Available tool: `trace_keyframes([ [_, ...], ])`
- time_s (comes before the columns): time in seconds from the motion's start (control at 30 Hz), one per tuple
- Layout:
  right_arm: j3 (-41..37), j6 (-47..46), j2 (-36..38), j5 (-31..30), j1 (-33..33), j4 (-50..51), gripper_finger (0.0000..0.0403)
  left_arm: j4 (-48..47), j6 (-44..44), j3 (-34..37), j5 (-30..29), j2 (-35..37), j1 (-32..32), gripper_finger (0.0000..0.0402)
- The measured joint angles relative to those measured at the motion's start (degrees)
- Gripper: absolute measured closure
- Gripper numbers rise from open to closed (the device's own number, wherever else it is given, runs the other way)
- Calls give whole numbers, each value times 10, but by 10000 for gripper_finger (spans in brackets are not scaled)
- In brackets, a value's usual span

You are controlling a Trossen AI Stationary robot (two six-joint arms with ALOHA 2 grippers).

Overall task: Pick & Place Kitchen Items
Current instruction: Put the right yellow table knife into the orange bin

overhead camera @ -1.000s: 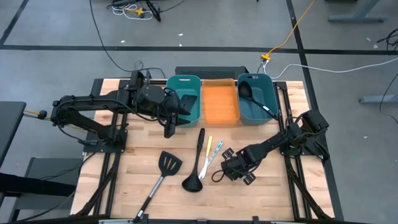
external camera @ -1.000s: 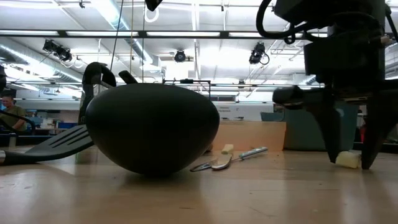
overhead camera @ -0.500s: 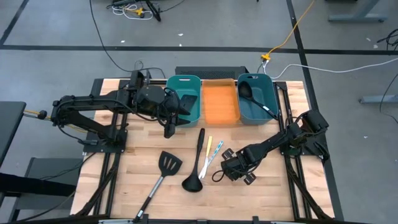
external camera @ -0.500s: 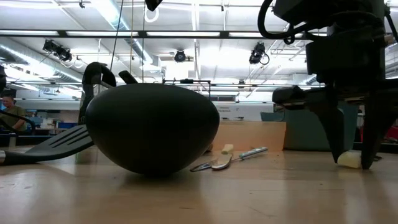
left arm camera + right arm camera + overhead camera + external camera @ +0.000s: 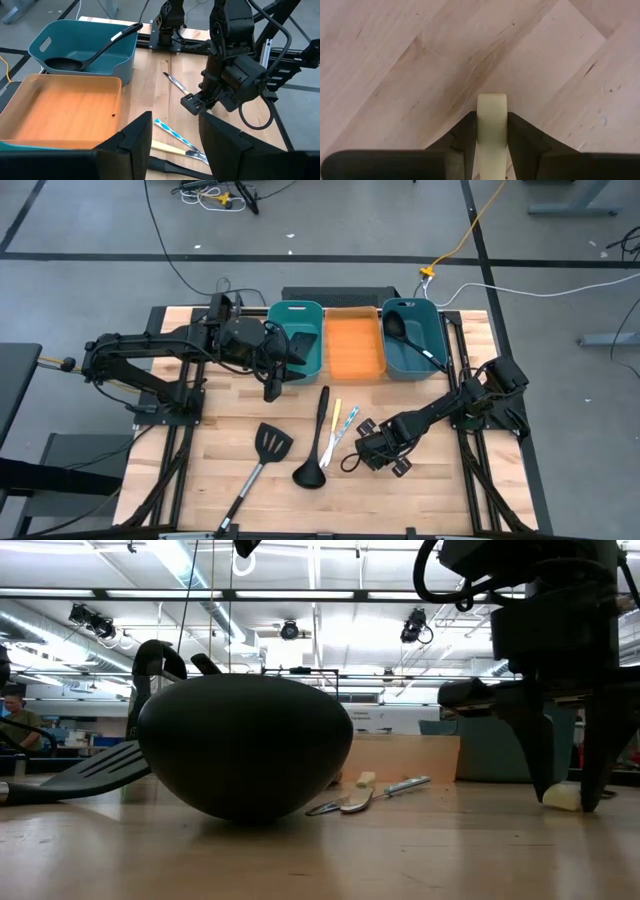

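My right gripper (image 5: 360, 454) stands low over the table's near middle, shut on a thin white stick with a cream end (image 5: 492, 107). The stick's thin grey end (image 5: 175, 83) sticks out past the gripper. A black ladle (image 5: 318, 442) and a black slotted spatula (image 5: 262, 456) lie flat on the table to its left. A yellow stick (image 5: 335, 418) and a teal stick (image 5: 351, 420) lie between the ladle and my right gripper. My left gripper (image 5: 272, 388) hangs open and empty by the left teal bin (image 5: 297, 338). My right gripper pinches the stick's cream end (image 5: 492, 120) between its two fingers (image 5: 548, 780). The fingers come from above, point down and lie across the stick. The cream end (image 5: 562, 798) sits at table level.
Three bins stand along the far edge. The left teal bin holds a black spatula (image 5: 301, 344). The orange bin (image 5: 355, 346) is in the middle. The right teal bin (image 5: 412, 340) holds a black ladle (image 5: 87, 52). Bare wood lies at the table's near right and left.
In the low view my right gripper's fingers have drawn a little closer together about the stick's cream end. The stick stays on the table.
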State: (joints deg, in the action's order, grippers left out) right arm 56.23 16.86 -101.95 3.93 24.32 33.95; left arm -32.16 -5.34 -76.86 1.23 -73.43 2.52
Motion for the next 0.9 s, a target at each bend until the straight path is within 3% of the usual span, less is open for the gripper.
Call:
trace_keyframes([
  [0.9, -1, -16, 24, 17, -4, 11, 305, 0, -2, 0, 12, 0, 0, 235],
])
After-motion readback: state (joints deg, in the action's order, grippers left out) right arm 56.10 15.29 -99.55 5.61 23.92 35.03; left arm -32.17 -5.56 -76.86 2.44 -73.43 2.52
